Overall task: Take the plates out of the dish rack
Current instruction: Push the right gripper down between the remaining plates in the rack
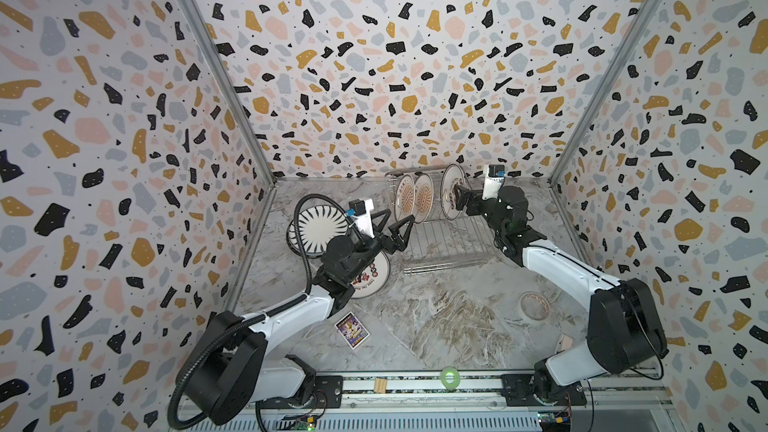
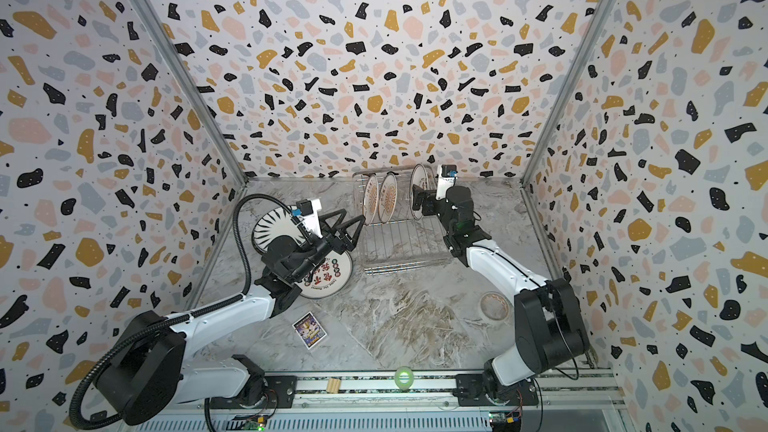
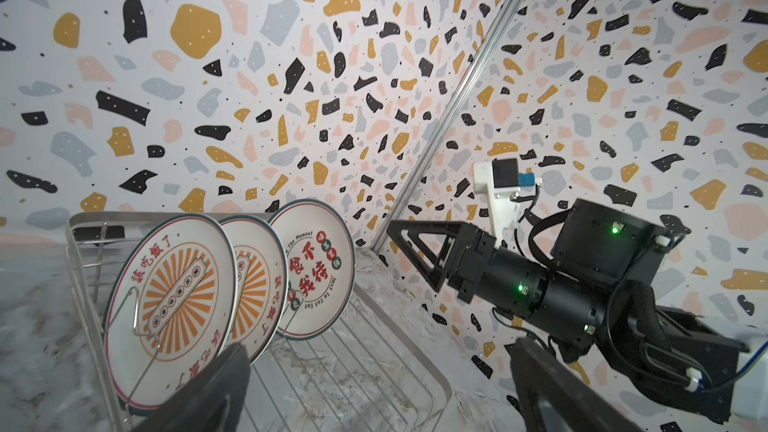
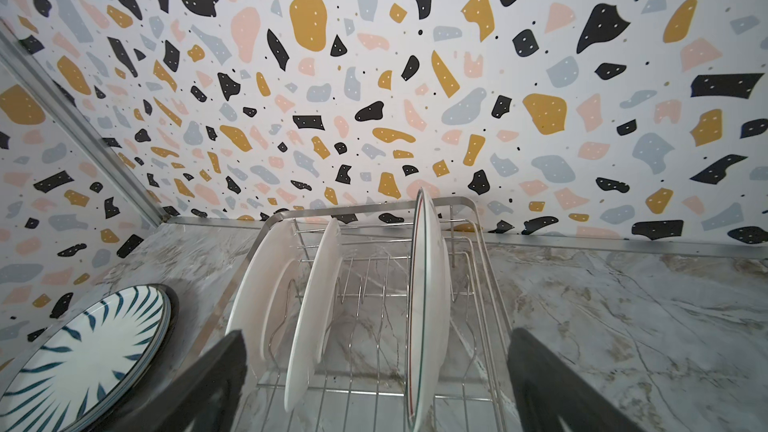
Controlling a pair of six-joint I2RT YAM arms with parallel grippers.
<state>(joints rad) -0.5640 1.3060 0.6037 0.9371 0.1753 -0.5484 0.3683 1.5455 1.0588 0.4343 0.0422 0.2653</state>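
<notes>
At twelve o'clock on the marble tabletop (image 1: 436, 326), the dish rack (image 1: 446, 243); upright at its far end, a sunburst plate (image 1: 404, 197), a second sunburst plate (image 1: 424, 197) and, toward three o'clock, a red-character plate (image 1: 451, 178); just short of its rim, the right gripper (image 1: 457, 198), jaws wide apart, clamping nothing; at the rack's nine o'clock edge, the left gripper (image 1: 398, 222), spread wide and empty; beyond it, a black-striped plate (image 1: 322, 228) lying flat; at the rack's seven o'clock, a flat red-character plate (image 1: 376, 280).
</notes>
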